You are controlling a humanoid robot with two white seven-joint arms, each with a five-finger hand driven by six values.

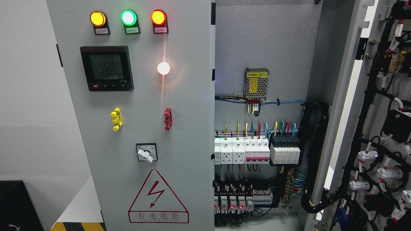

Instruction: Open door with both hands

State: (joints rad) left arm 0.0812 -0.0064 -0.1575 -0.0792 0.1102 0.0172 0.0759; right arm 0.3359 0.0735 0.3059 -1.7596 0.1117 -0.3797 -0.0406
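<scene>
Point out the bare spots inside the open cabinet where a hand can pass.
Free: the grey back panel above the power supply. Crowded: the breaker row, terminal blocks and the wired right door. The left door is shut.

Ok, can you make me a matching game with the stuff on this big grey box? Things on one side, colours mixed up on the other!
Things:
1. Top left lamp
2. Top middle lamp
3. Knob above the warning sign
4. Right handle

Colours:
A. white
B. red
C. orange
D. green

Pairs: 1-C, 2-D, 3-A, 4-B
</scene>
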